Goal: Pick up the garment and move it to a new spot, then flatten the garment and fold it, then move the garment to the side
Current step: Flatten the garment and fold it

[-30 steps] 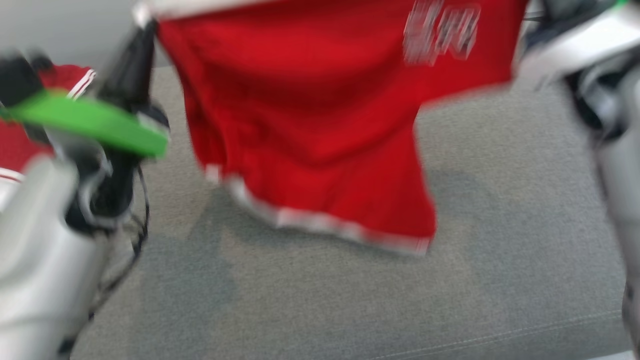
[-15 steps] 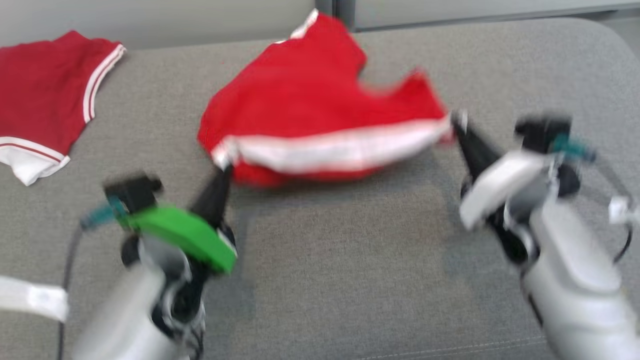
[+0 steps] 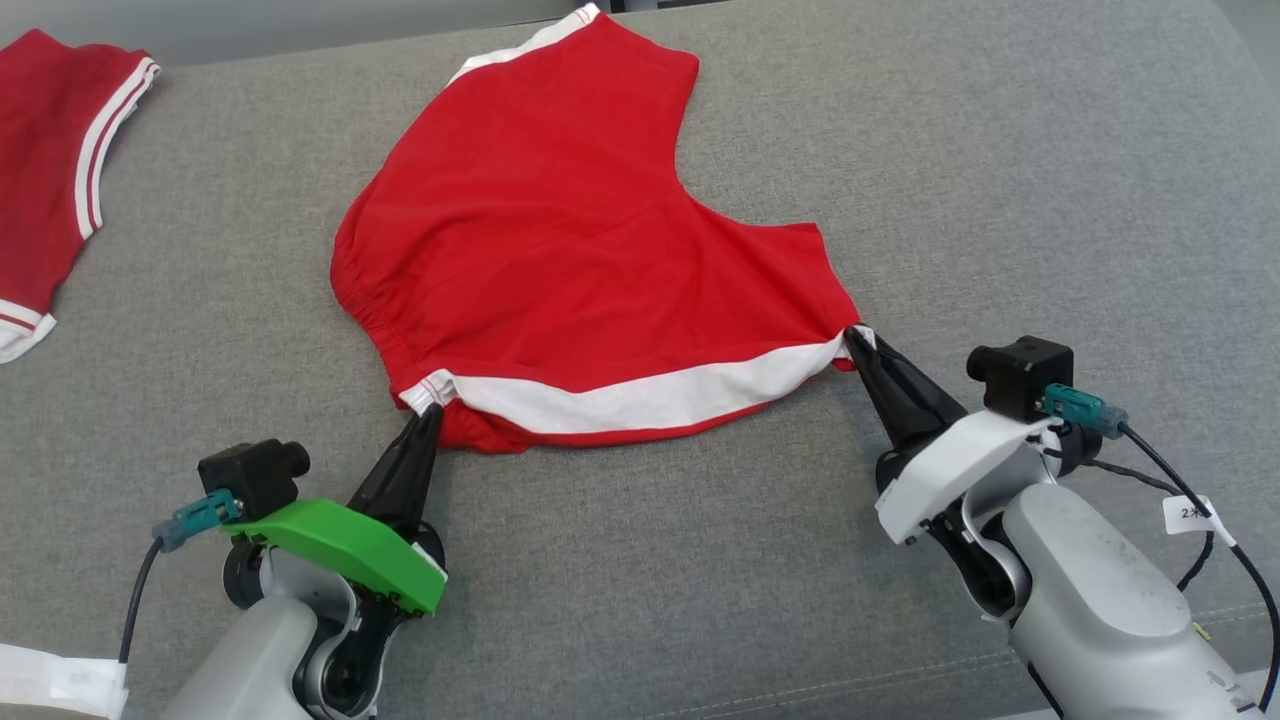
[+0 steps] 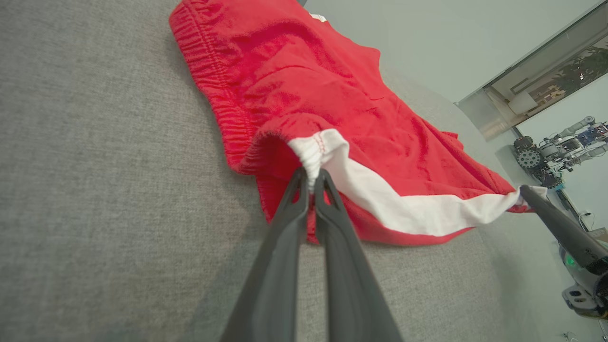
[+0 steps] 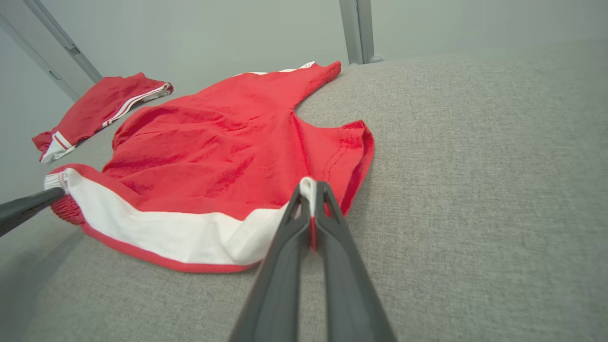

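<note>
garment [image 3: 560, 250] lies spread on the grey cushion [image 3: 1000, 150], our left hand [image 3: 432, 408] and right hand [image 3: 855, 335] each pinching one end of its white band [image 3: 640, 396].

A cushion [image 3: 1000, 150] covered in grey woven fabric spreads across the scene, with a stitched seam [image 3: 900, 685] near its front edge. Behind it stands a plain pale grey-green wall [image 5: 213, 38] with 1 upright metal post [image 5: 356, 31]. Farther off are a glass partition [image 4: 546, 80] and some machinery [image 4: 570, 142]. The light is soft and even.

garment [image 3: 570, 250]: red shorts, white trim | spread flat; near edge lifted
</note>
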`<state>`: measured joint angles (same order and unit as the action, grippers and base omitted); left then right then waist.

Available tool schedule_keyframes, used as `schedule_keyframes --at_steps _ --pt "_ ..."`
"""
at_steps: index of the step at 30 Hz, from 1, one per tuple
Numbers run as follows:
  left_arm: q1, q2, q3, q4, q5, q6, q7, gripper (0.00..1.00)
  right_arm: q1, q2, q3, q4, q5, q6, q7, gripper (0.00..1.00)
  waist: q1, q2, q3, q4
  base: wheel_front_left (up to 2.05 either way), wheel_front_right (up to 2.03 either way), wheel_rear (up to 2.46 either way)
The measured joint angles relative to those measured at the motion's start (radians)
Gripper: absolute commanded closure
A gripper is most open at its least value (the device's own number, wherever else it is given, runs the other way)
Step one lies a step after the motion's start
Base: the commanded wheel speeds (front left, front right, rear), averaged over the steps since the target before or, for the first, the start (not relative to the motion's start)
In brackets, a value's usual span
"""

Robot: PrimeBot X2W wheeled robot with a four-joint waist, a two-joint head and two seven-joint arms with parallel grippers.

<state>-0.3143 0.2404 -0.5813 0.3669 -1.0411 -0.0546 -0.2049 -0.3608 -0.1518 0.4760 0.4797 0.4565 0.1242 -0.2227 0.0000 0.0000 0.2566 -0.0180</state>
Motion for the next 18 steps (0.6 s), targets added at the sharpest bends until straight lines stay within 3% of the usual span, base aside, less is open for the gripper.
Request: schedule_keyframes --at_steps 7,18 --pt "0.028 0.009 -0.002 0.004 0.022 -0.029 -0.030 1.00 0.013 -0.056 0.040 -0.015 0.002 0.000 -0.023 1.00 0.0000 0.0000 -0.028 -0.001 0.00 0.00 0.00" --pt "0.174 0.031 -0.008 -0.015 0.055 -0.044 -0.043 1.00 0.132 -0.077 0.077 -0.026 0.014 0.000 -0.028 1.00 0.0000 0.0000 -0.093 0.001 0.00 0.00 0.00"
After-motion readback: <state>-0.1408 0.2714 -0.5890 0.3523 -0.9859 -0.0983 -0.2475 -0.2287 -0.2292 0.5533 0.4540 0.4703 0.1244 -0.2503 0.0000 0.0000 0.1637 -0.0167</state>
